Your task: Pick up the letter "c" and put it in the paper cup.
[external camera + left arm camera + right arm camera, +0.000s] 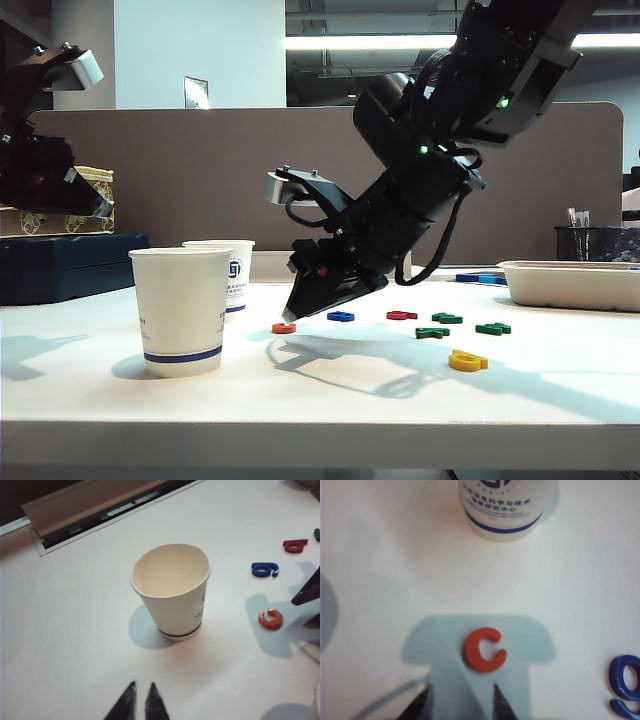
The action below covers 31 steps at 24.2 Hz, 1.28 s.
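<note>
I am at the approach step: nothing is picked up yet, and the letter "c" (485, 649) lies flat on the white table (330, 385), well apart from the paper cup (181, 310) with the dark blue band that stands upright and empty nearer the front-left of the exterior view. My right gripper (292, 313) is angled down with its tips just above the table right beside the letter; in the right wrist view its two dark fingertips (422, 700) stand only partly apart with nothing between them, the letter lying just ahead of the gap. By my judgement the next move calls for easing forward and down so the jaws straddle the thin piece, then closing low enough to catch its edge without skidding it away, since it is flat and offers little to bite. My left gripper (141, 702) hangs back above the table near the paper cup, its tips close together with only a slim gap and holding nothing. A second white cup with a blue logo (232, 272) stands behind the first, half hidden by it, and must not be mistaken for the goal. The blue letter (626, 687) is cut off at the frame's edge in the right wrist view, and the cup's Chinese print is clear enough to read.
</note>
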{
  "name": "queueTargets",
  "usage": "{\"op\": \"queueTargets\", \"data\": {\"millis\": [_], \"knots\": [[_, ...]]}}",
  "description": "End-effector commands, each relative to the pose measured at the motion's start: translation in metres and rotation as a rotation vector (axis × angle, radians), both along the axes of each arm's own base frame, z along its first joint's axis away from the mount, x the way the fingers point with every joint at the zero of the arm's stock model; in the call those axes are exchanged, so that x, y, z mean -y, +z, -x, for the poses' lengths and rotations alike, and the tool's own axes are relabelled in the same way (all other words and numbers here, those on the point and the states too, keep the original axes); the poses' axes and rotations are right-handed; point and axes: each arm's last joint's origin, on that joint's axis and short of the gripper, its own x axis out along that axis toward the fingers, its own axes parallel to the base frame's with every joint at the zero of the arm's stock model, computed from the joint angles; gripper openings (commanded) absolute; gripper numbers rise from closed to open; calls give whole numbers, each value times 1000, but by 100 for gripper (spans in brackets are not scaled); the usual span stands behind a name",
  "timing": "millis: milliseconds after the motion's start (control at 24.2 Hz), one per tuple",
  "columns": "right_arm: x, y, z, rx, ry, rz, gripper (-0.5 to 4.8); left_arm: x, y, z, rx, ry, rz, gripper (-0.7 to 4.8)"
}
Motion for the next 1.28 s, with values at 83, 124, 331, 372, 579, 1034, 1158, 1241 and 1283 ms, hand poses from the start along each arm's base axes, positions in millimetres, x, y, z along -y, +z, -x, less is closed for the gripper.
{"op": "queueTargets", "data": {"millis": [83, 124, 331, 372, 579, 1034, 1158, 1241, 1283], "knots": [[-3, -3, -3, 22, -11, 4, 149, 0, 4, -1, 28, -6, 2, 27], [-3, -4, -3, 21, -11, 5, 149, 0, 4, -1, 28, -6, 2, 27], [-5, -5, -7, 27, -13, 2, 149, 0, 4, -1, 28, -6, 2, 27], [-6, -5, -8, 24, -14, 4, 149, 0, 4, -1, 28, -6, 2, 27], [-10, -3, -14, 28, -18, -6, 149, 0, 4, -1, 28, -6, 2, 27], [-15, -7, -20, 7, -23, -4, 149, 0, 4, -1, 27, -5, 2, 27], [-15, -10, -21, -2, -23, 2, 149, 0, 4, -1, 27, -5, 2, 27], [-15, -12, -21, -6, -23, 4, 149, 0, 4, -1, 27, -5, 2, 27], [-15, -13, -21, -7, -22, 5, 149, 0, 4, -1, 27, -5, 2, 27]]}}
